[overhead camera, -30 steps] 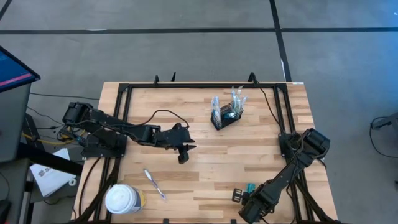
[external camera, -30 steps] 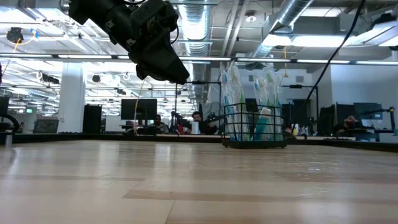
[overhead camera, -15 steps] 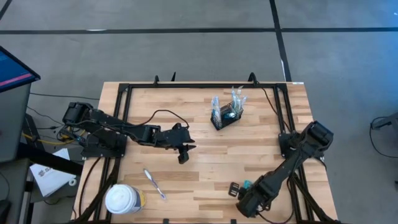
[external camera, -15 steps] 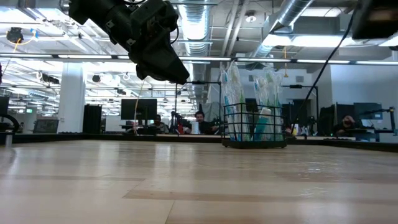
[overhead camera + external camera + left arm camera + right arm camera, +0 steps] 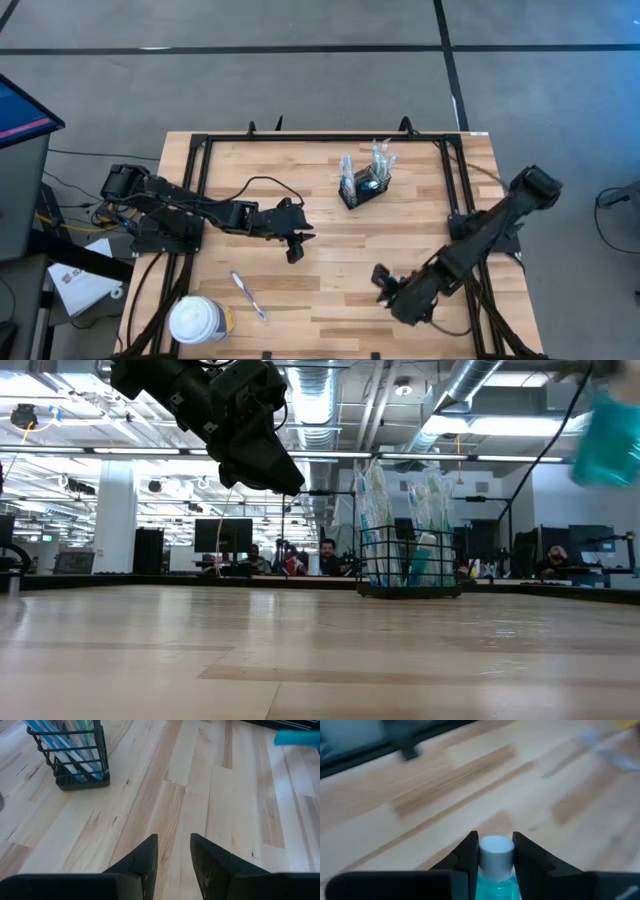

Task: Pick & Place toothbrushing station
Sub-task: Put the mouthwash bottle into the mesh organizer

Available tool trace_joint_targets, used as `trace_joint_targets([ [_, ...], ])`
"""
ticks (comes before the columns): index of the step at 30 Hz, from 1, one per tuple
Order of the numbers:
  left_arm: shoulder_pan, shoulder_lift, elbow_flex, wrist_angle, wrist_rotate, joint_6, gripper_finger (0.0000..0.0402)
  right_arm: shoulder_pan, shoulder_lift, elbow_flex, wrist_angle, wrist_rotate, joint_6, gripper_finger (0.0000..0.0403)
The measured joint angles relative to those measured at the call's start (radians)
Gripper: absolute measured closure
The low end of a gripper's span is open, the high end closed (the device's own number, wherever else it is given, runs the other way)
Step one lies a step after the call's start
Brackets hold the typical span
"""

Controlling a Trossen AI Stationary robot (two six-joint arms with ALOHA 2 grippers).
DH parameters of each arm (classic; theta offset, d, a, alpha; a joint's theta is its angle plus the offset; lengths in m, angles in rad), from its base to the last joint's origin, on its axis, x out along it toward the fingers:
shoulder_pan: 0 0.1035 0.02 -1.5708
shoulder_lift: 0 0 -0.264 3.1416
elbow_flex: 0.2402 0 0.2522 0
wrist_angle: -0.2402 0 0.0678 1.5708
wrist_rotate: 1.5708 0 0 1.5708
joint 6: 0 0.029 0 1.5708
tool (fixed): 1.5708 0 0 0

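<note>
The black wire-mesh caddy (image 5: 362,186) stands on its base at the table's far middle, with toothbrushes and a teal tube upright inside; it also shows in the low view (image 5: 405,565) and the left wrist view (image 5: 75,755). My right gripper (image 5: 385,281) is near the front right, above the table, shut on a teal tube with a white cap (image 5: 495,854). The tube shows as a teal blur high in the low view (image 5: 605,445). My left gripper (image 5: 293,250) hovers at the table's middle, its fingers (image 5: 172,852) a little apart and empty. My right gripper pinches the teal tube between its two fingers, by the white cap (image 5: 495,870). The cap end sits about level with the fingertips (image 5: 470,851). The tube is lifted clear of the table.
A pink and white toothbrush (image 5: 248,296) lies flat on the table near the front left. A large white-lidded yellowish tub (image 5: 198,320) stands at the front left corner. A black frame (image 5: 300,138) runs along the table's edges.
My right gripper has gone up and toward the table's far edge with the teal tube, away from the front edge. The tube has risen into the top right of the low view. My left gripper has kept still.
</note>
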Motion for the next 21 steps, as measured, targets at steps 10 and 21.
trace_joint_targets([
  [10,0.0,0.0,0.0,0.0,-0.001,0.0,0.0293,-0.092,-0.291,-0.209,0.3,0.136,-0.052,0.0319],
  [21,0.0,0.0,0.0,0.0,-0.005,0.0,0.0293,-0.232,-0.496,-0.448,0.716,0.136,-0.156,0.0319],
])
